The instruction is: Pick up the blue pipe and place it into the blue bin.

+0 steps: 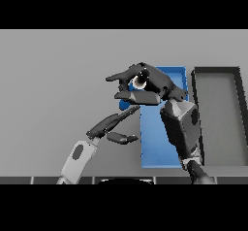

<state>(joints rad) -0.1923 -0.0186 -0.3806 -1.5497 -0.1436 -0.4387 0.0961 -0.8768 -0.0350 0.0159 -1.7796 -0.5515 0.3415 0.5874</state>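
The blue pipe point(138, 82) shows as a round pale end tucked inside my right hand point(154, 83) and a piece of blue body sticking out below the fingers. That hand is curled round it and hovers over the far left part of the blue bin point(157, 147), a long tray running away from me. Most of the pipe's body is hidden by the fingers. My left hand point(110, 124) reaches in from the lower left with straight fingers, its tips close to the bin's left wall below the right hand, holding nothing.
A dark grey bin point(219, 116) stands right beside the blue bin on its right. My right forearm point(181, 128) lies over the blue bin's right half. Grey tabletop point(53, 79) spreads to the left and behind.
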